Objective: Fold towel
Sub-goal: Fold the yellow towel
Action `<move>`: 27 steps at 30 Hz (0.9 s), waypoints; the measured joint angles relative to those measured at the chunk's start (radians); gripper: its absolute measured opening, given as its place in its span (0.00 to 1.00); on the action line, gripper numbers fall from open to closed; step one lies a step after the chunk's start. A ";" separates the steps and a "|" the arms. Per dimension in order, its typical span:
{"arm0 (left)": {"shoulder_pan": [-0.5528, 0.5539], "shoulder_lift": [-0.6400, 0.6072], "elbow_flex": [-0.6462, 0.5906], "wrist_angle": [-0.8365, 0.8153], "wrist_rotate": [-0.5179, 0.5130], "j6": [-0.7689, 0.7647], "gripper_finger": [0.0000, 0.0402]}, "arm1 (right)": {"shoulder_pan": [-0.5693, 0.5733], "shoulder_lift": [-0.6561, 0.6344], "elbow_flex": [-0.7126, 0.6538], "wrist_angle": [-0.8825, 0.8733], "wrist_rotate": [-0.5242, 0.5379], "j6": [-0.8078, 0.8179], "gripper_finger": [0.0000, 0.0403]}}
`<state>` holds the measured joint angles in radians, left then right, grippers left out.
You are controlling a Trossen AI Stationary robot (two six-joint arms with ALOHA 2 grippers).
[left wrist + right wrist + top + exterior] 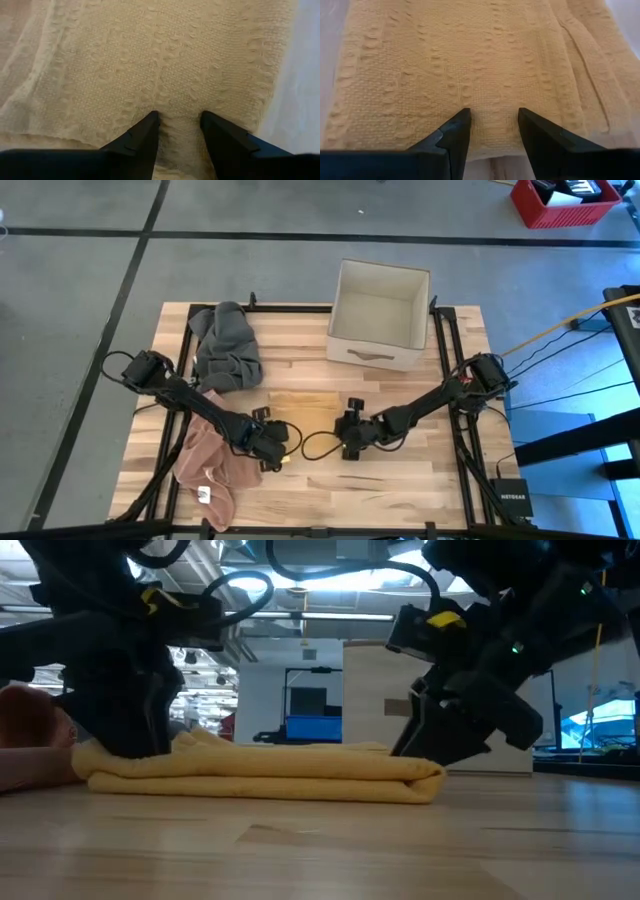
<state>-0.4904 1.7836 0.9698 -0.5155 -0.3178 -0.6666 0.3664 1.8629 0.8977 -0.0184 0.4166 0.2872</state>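
Observation:
A yellow towel (303,402) lies folded into a flat, thick strip (260,775) in the middle of the table. My left gripper (264,418) stands on its left end (120,765), and my right gripper (350,406) on its right end (425,775). In both wrist views the yellow knit fills the picture, and cloth sits between each pair of fingers: left (180,117), right (494,112). My left gripper comes down on the towel's left end from above, with its two fingers part open on the cloth. The number of layers does not show. The towel stays flat on the table. My right gripper comes steeply from above onto the towel's right end, its fingers on either side of the folded edge (492,145). The cloth sits between them, resting on the table.
A grey cloth heap (228,345) lies at the far left. A pinkish-brown cloth (205,470) lies crumpled at the near left, under my left arm. A white open box (378,315) stands at the far edge. Bare wood lies near the front edge (400,490).

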 joint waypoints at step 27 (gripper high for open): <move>0.028 -0.101 -0.019 -0.003 -0.252 -0.022 0.37 | 0.044 0.045 0.092 -0.011 -0.151 0.020 0.43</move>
<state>-0.4623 1.6829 0.9511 -0.5186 -0.5697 -0.6885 0.4100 1.9074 0.9894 -0.0295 0.2658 0.3068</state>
